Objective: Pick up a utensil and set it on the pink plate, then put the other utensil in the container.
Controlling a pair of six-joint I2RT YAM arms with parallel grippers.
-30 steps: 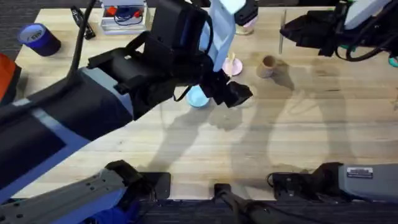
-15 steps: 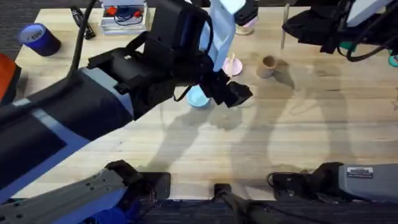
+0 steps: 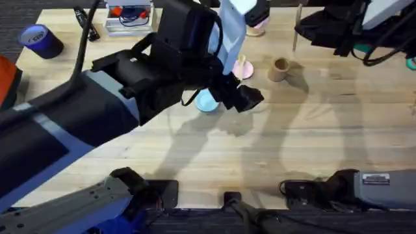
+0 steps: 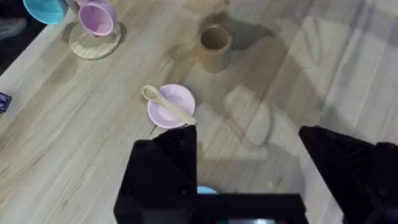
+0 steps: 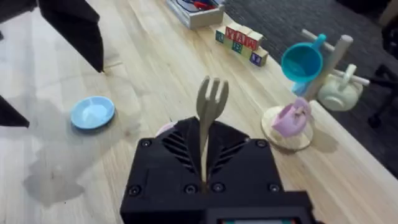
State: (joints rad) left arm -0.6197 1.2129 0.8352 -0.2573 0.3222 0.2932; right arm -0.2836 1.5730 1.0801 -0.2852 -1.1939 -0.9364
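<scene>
The cream spoon-like utensil [image 4: 166, 103] lies across the pink plate [image 4: 177, 96], its round end past the rim. Just short of that plate, my left gripper [image 4: 247, 134] hangs open and empty above the table. In the overhead view the plate [image 3: 244, 69] peeks out behind the left arm, with the tan container [image 3: 279, 68] standing to its right. The wooden fork [image 5: 210, 106] stands tines-up in my right gripper [image 5: 204, 168], which is shut on its handle. That gripper [image 3: 311, 29] is high at the back right, beyond the container [image 4: 214, 46].
A light-blue plate [image 3: 207, 102] lies left of the pink one. A pink mug [image 5: 289, 118] hangs on a mug rack with a blue mug [image 5: 301, 59]. Letter blocks [image 5: 239, 42] and a blue tape roll [image 3: 40, 40] are at the back.
My right gripper has carried the fork slightly farther back and to the right, then held still. The left arm has not moved.
</scene>
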